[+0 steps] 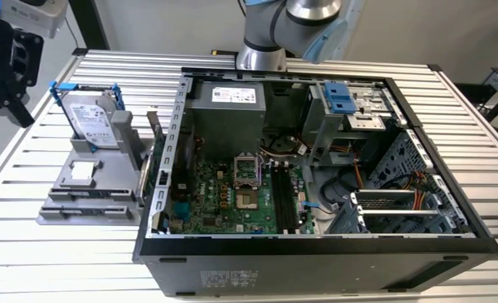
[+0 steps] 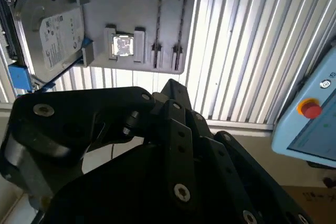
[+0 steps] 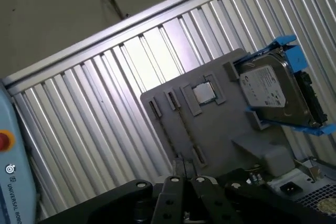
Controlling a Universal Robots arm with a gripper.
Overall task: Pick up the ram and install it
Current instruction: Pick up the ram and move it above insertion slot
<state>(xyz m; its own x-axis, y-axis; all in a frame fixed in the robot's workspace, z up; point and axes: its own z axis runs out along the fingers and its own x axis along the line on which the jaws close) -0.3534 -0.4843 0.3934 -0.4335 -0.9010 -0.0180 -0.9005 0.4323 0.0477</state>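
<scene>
The ram is in view. My gripper [image 1: 4,76] hangs high at the exterior view's far left, over the table's edge and up-left of the grey parts holder [image 1: 89,189]. Its black linkage [image 2: 157,156] fills the foreground in both wrist views, with the holder [image 2: 131,9] lying beyond it. The holder's narrow slots [image 3: 163,106] hold thin dark ram sticks. Inside the open computer case [image 1: 316,246] lies the green motherboard [image 1: 223,202] with its long black memory slots [image 1: 286,196].
A hard drive in a blue bracket [image 1: 93,123] stands in the holder, and a small square chip [image 1: 82,169] lies in front of it. The ribbed aluminium table [image 1: 64,252] carries everything. A pendant with a red button [image 2: 310,108] sits off the table's edge.
</scene>
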